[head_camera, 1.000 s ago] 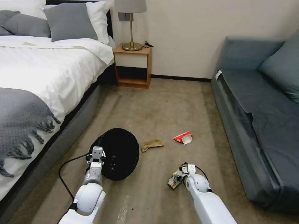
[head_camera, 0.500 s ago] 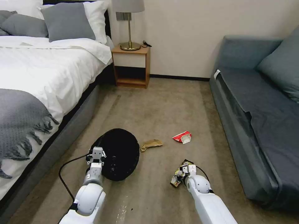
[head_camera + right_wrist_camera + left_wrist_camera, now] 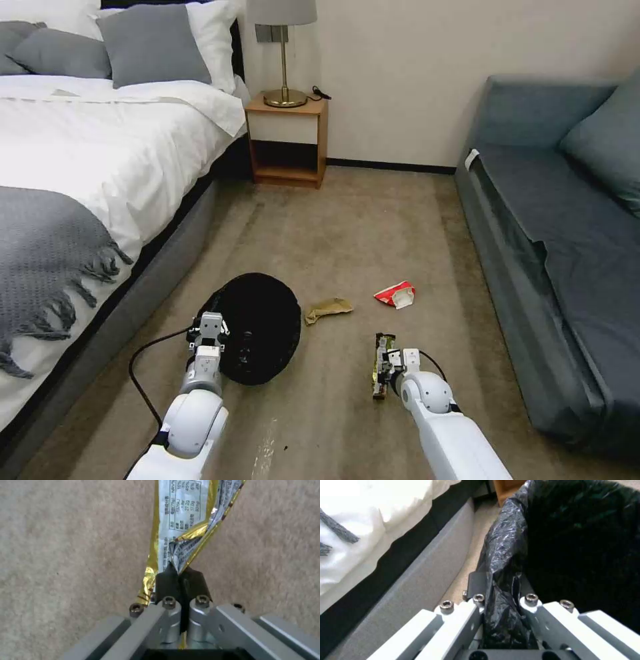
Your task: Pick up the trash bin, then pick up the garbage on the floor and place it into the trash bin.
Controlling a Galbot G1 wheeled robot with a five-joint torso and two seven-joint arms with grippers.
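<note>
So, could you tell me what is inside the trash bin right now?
Only the crinkly black bag lining the trash bin is visible; its dark interior hides anything deeper. The left gripper pinches the rim.

A bed with white linen, grey pillows and a fringed grey throw stands on the left. Beside it, a wooden nightstand carries a brass lamp. A blue-grey sofa lines the right.

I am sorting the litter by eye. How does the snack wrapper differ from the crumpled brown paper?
The snack wrapper is pinched in the right gripper; the brown paper lies free on the carpet. The wrapper is shiny gold foil with print, the paper dull plain brown. The wrapper hangs long and narrow; the paper is crumpled flat beside the trash bin. Both remain outside the bin.
</note>
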